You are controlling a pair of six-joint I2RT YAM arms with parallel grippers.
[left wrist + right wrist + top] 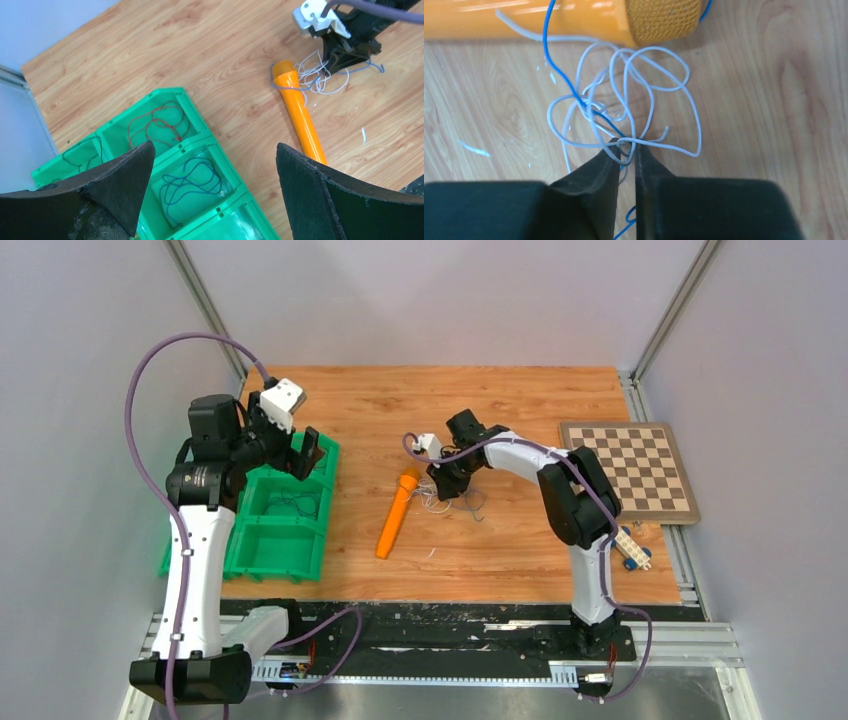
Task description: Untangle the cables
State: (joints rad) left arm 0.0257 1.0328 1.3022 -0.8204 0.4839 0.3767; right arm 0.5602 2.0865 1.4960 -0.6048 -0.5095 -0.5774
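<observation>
top: right gripper (447, 483) low on the cables (455, 502) beside orange toy microphone (394, 515), mid-table; left gripper (303, 452) above green bin (283, 523) | left wrist: jaws wide apart, empty; red wire (157, 122) and blue wire (192, 185) lie in separate compartments | right wrist: fingers nearly closed, pinching white strand (659, 145) at the knot | step: likely freeing white; next: slow pull clear of blue

Wooden counter (480, 400), plank-grained, between pale grey walls (430, 290). Near its middle, an orange toy microphone (396, 515), lying slantwise, rounded textured end toward the far side. At the left edge, a green tray (283, 524) split into compartments. At the right edge, a chessboard (628, 471), flat, partly off the wood; nearer the front, close to it, a small white-and-blue block toy (631, 548)
</observation>
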